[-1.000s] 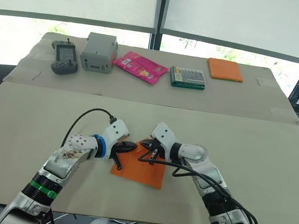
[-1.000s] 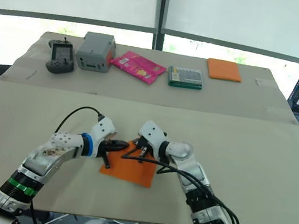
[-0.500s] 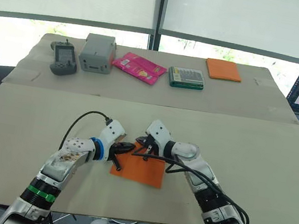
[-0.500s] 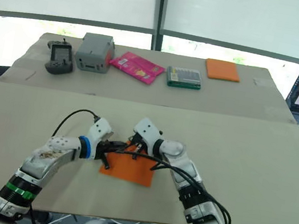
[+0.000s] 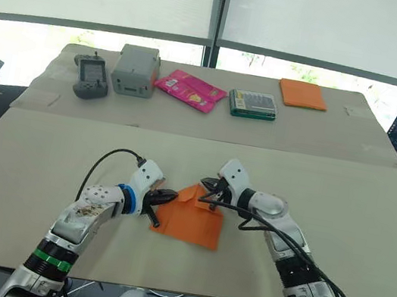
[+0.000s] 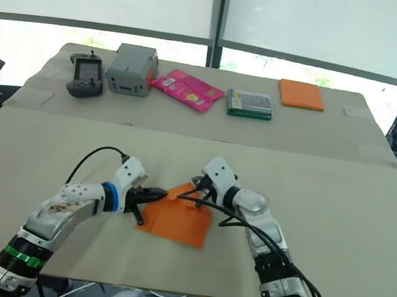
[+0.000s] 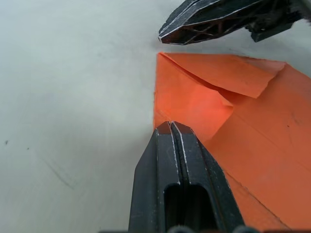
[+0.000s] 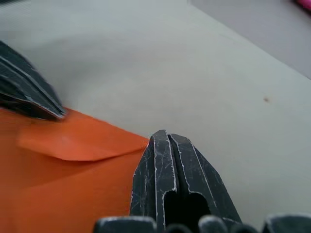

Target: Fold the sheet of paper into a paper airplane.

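From the left eye view, the sheet of paper [image 5: 192, 215] lies flat on the near part of the desk [image 5: 369, 225], between the two arms, with the left gripper [image 5: 164, 198] at its left edge and the right gripper [image 5: 210, 190] at its far edge. A second ago the right gripper sat further in over the sheet; it has since drawn back toward the far right corner, and a folded-down corner flap now shows at the far left. The right eye view agrees: sheet [image 6: 182, 213] near the desk's front, both grippers close to its margins. In the left wrist view the left jaws are pressed together, tip resting on the sheet [image 7: 252, 145] near its edge, and the turned-over flaps lie ahead, with the other gripper's tip just beyond it. In the right wrist view the right jaws are likewise together, at the paper's [image 8: 73, 184] edge, holding nothing. Judging by this, the first two corner folds are made and want creasing; most folds remain.
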Motion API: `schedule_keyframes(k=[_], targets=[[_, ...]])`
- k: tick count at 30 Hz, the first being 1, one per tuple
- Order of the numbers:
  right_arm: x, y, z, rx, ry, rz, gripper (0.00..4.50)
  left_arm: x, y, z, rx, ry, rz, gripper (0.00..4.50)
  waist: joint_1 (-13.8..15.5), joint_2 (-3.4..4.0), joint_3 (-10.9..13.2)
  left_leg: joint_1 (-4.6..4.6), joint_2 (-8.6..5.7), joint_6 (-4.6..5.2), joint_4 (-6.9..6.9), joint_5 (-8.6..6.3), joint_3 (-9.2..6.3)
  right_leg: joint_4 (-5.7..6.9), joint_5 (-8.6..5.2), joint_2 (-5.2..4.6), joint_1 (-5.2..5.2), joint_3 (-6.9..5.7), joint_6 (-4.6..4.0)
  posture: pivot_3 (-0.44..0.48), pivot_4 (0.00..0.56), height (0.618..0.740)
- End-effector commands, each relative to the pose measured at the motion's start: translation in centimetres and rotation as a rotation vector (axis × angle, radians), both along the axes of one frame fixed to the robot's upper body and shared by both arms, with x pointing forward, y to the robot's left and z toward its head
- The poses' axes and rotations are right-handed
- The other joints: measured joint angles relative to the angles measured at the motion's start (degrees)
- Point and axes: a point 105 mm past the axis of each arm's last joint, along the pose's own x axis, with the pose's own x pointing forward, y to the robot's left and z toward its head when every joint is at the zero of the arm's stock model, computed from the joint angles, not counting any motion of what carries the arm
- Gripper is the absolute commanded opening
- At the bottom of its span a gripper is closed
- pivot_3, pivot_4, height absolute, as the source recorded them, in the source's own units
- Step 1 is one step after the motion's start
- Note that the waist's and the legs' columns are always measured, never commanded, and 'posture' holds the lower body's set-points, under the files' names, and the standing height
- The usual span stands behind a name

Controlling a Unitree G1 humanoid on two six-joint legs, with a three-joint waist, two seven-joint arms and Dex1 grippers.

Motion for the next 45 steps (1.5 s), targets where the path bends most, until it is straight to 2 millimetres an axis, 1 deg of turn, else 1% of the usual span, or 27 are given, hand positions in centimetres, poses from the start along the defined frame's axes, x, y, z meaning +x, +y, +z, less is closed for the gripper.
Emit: schedule_keyframes(k=[1,5,10,14,17,20,23,24,25,27,29,31,34,37,38,40,42,45], targets=[[-0.5,1.0,0.1,-0.029,-0.035,0.033,0.0,-0.2,0.2,-1.6,0.035,0.053,0.013,0.03,-0.02,0.0,0.0,0.0,0.0,0.0,0.0,0.0,0.0,0.0,0.0,0.0,0.0,0.0,0.0,0.0,0.15,0.74],[-0.6,1.2,-1.7,-0.089,0.017,0.028,0.0,-0.2,0.2,-1.6,0.034,0.056,0.015,0.03,0.01,0.0,0.0,-0.01,-0.01,0.0,0.0,0.0,0.01,-0.01,0.0,-0.03,-0.02,0.02,0.0,0.0,0.15,0.74],[-0.7,1.1,-2.9,-0.14,0.067,0.028,0.0,-0.6,0.8,-2.0,0.036,0.075,0.033,0.03,-0.04,0.0,0.0,0.05,0.01,0.0,0.0,0.0,0.0,-0.01,0.0,-0.01,0.03,0.01,0.0,0.0,0.15,0.74],[-1.0,1.1,-3.3,-0.152,0.089,0.047,0.0,-1.6,2.4,-2.5,0.054,0.101,0.066,0.03,-0.32,0.01,-0.01,0.08,0.03,0.0,-0.07,0.0,0.01,-0.01,-0.01,0.0,0.02,0.02,-0.01,0.0,0.15,0.74],[-1.3,1.2,-3.6,-0.15,0.1,0.059,0.0,-2.7,3.9,-2.8,0.069,0.119,0.098,0.03,-0.45,0.03,-0.02,0.1,0.05,-0.01,-0.14,-0.01,0.01,-0.02,-0.02,0.0,0.0,0.02,-0.02,0.0,0.15,0.74],[-1.5,1.3,-3.8,-0.151,0.108,0.067,0.0,-3.4,5.5,-2.1,0.067,0.113,0.144,0.03,-0.45,0.04,-0.03,0.12,0.07,-0.01,-0.15,-0.01,0.0,-0.03,-0.02,-0.01,0.01,0.02,-0.03,0.0,0.15,0.74],[-1.7,1.4,-3.9,-0.147,0.111,0.071,0.0,-3.6,5.9,-1.2,0.035,0.085,0.161,0.03,-0.39,0.04,-0.03,0.13,0.07,-0.01,-0.15,-0.01,0.0,-0.04,-0.02,-0.02,0.02,0.02,-0.04,0.0,0.15,0.74],[-1.7,1.4,-3.9,-0.145,0.112,0.071,0.0,-3.5,5.8,-0.7,0.012,0.069,0.162,0.03,-0.38,0.04,-0.03,0.13,0.06,-0.01,-0.15,-0.01,0.0,-0.04,-0.02,-0.02,0.02,0.01,-0.04,0.0,0.15,0.74],[-1.7,1.5,-3.8,-0.143,0.112,0.073,0.0,-2.9,5.2,0.4,-0.069,0.048,0.162,0.03,-0.37,0.04,-0.03,0.13,0.06,-0.01,-0.14,-0.01,0.0,-0.04,-0.03,-0.02,0.02,0.01,-0.04,0.0,0.15,0.74],[-1.7,1.5,-3.8,-0.14,0.11,0.077,0.0,-2.3,3.9,1.9,-0.169,0.019,0.141,0.03,-0.28,0.03,-0.02,0.11,0.05,-0.01,-0.13,-0.01,0.0,-0.04,-0.02,-0.02,-0.01,0.01,-0.04,0.0,0.15,0.74],[-1.7,1.5,-3.6,-0.137,0.106,0.079,0.0,-1.8,2.5,2.7,-0.201,0.0,0.102,0.03,-0.16,-0.01,0.0,0.09,0.05,-0.01,-0.11,-0.01,0.0,-0.04,-0.02,-0.02,0.0,0.0,-0.04,0.0,0.15,0.74],[-1.8,1.5,-3.2,-0.126,0.092,0.085,0.0,-1.2,1.0,3.0,-0.192,-0.014,0.053,0.03,-0.05,-0.02,0.0,0.08,0.03,-0.01,-0.09,-0.01,0.0,-0.04,-0.02,-0.02,0.02,-0.01,-0.04,0.0,0.15,0.74],[-2.2,1.5,-2.9,-0.119,0.08,0.099,0.0,-0.4,-0.4,2.0,-0.129,-0.011,-0.004,0.03,-0.05,-0.02,0.0,0.07,0.0,-0.01,-0.11,-0.01,0.02,-0.05,-0.02,-0.02,0.01,0.01,-0.04,0.0,0.15,0.74],[-2.9,1.5,-2.9,-0.117,0.068,0.136,0.0,1.0,-0.4,-0.8,-0.067,0.082,0.05,0.03,-0.14,-0.01,0.0,0.04,-0.03,-0.01,-0.15,-0.02,0.04,-0.11,-0.02,0.01,-0.02,0.01,-0.03,0.0,0.15,0.74],[-3.1,1.6,-2.9,-0.12,0.065,0.147,0.0,1.0,-0.4,-2.0,-0.033,0.113,0.05,0.03,-0.14,-0.04,0.01,0.04,-0.03,-0.01,-0.15,-0.02,0.05,-0.12,-0.02,0.01,-0.02,0.01,-0.03,0.0,0.15,0.74],[-3.5,1.7,-3.0,-0.132,0.06,0.174,0.0,0.7,-0.5,-3.2,0.008,0.145,0.035,0.03,-0.05,-0.03,-0.01,0.05,-0.01,0.0,-0.13,-0.02,0.02,-0.13,-0.02,0.0,0.03,-0.02,-0.03,0.0,0.15,0.74],[-3.6,1.8,-3.0,-0.138,0.055,0.188,0.0,0.6,-0.7,-3.6,0.025,0.15,0.021,0.03,-0.05,-0.03,-0.02,0.12,-0.01,0.0,-0.11,-0.02,0.03,-0.12,-0.02,-0.01,0.11,0.0,-0.03,0.0,0.15,0.74],[-3.7,1.9,-3.0,-0.162,0.044,0.22,0.0,0.6,-0.9,-3.5,0.023,0.148,0.01,0.03,-0.04,-0.04,-0.03,0.21,0.01,0.0,-0.09,-0.01,0.02,-0.11,-0.03,0.0,0.21,-0.01,-0.01,0.0,0.15,0.74]])
